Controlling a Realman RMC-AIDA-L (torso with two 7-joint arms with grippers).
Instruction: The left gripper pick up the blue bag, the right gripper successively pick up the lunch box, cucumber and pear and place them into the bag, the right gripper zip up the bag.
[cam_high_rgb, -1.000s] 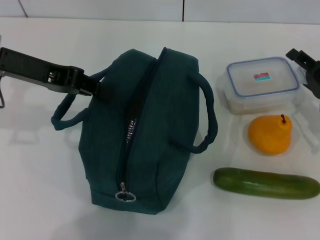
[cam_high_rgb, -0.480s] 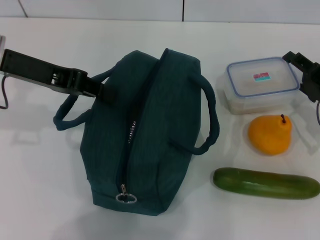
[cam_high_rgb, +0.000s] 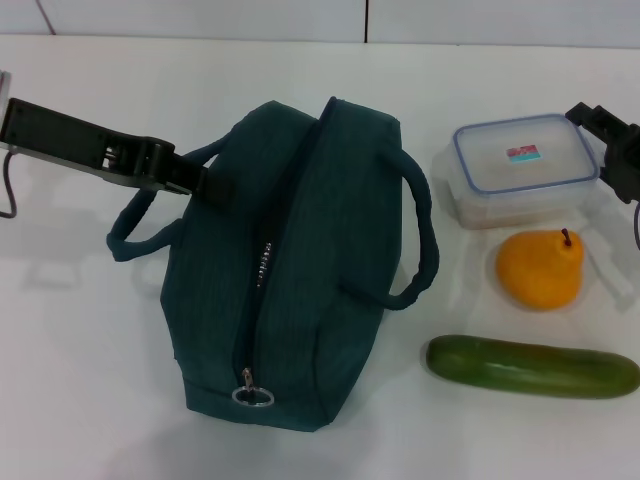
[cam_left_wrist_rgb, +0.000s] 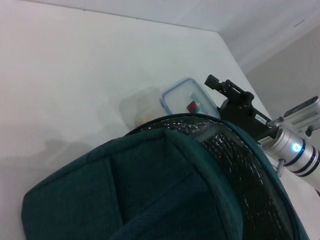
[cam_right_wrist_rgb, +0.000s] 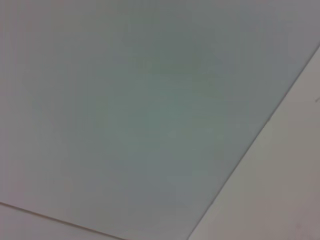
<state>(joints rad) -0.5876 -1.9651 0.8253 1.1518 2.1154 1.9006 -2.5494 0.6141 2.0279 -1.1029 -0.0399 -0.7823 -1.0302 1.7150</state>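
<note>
— White tabletop (cam_high_rgb: 80, 380) all round you, pale wall panels behind it. What sits furthest to your left?

— Your left gripper (cam_high_rgb: 205, 185), reaching in from nine o'clock. Its tip lies against the blue bag (cam_high_rgb: 290, 280) at the bag's ten o'clock corner, right where the near loop handle (cam_high_rgb: 135, 235) meets the fabric. You cannot tell from the head view whether its fingers are clenched on the cloth or released, and its own wrist camera shows none of its fingers.

— And the bag itself?

— It lies in the middle of the table, long axis running from twelve to six o'clock. Its zip is partly undone, with the metal ring pull (cam_high_rgb: 251, 393) down at the six o'clock end. The left wrist view looks across the teal fabric (cam_left_wrist_rgb: 150, 195) into a gap showing the dark quilted lining (cam_left_wrist_rgb: 235, 160).

— What lies to the right of it?

— At two o'clock from the bag, the lunch box (cam_high_rgb: 525, 165), lid on, with a small red and blue sticker. Just below it, at three o'clock, the pear (cam_high_rgb: 540, 268), stem up, near the box. At four o'clock, the cucumber (cam_high_rgb: 533, 366) lies crosswise, apart from the pear.

— And your right gripper?

— The right gripper (cam_high_rgb: 607, 135) sits at the far right edge, just beside the lunch box's corner. Its fingers look spread apart, holding nothing.
</note>
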